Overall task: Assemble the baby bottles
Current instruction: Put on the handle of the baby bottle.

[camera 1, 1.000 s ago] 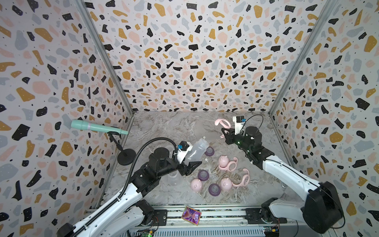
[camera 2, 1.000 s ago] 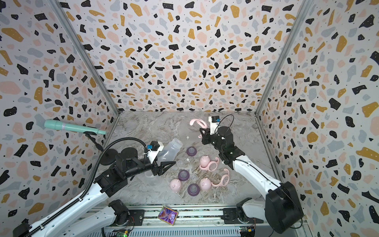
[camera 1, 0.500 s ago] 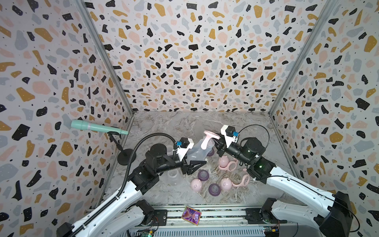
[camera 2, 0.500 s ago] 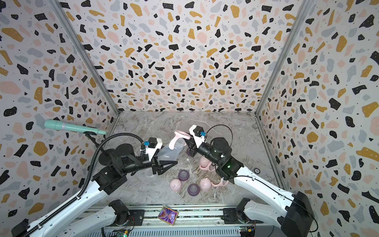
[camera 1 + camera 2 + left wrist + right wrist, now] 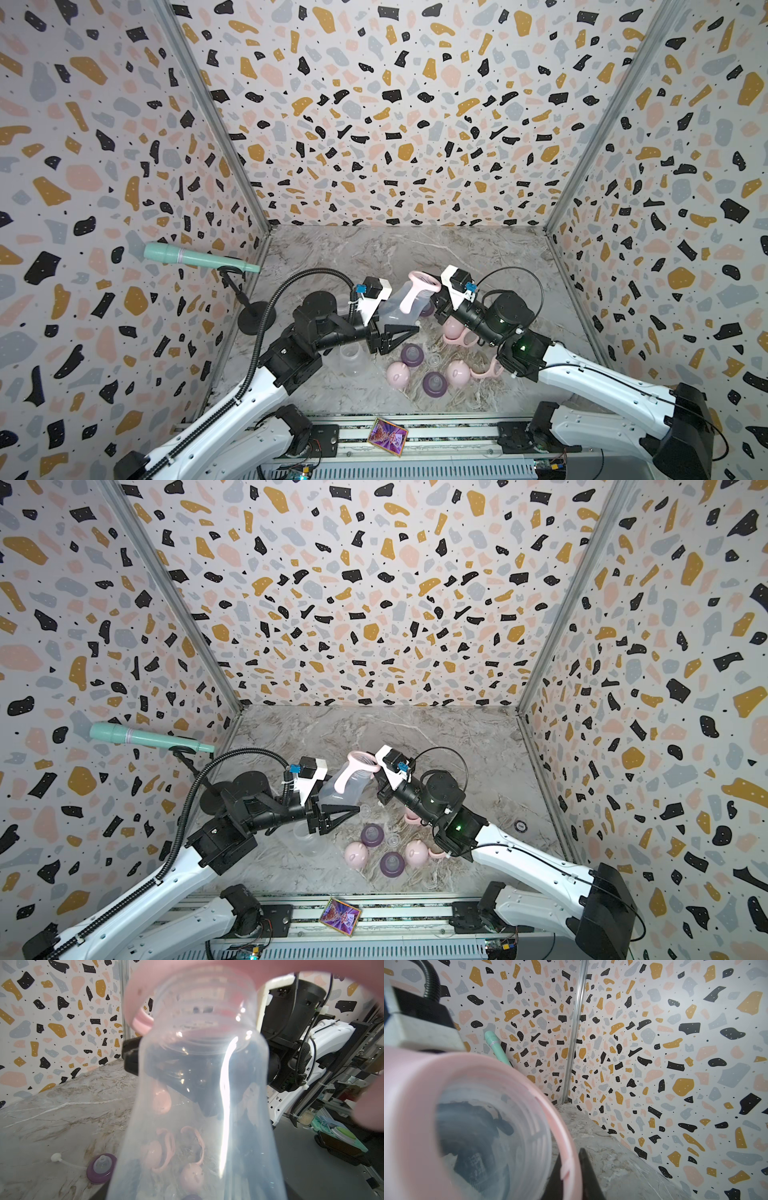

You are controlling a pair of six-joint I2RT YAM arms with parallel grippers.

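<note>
Terrazzo-print walls (image 5: 395, 124) on three sides, metal corner posts (image 5: 216, 137), grey marbled bench (image 5: 374, 249), mint microphone (image 5: 195, 257) on black stand (image 5: 255, 318) by left wall.

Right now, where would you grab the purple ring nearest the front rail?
Come straight down and pinch the purple ring across its outer rim, front and back. It lies flat with its teat up, and the pink caps sit close on both sides.

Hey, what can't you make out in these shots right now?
- Both top views: how the right pincer grips the pink collar; its camera mount covers that.
- Left wrist view: the collar's full shape; too close, blurred.
- Both top views: spare bottle, partly under the left arm.
</note>
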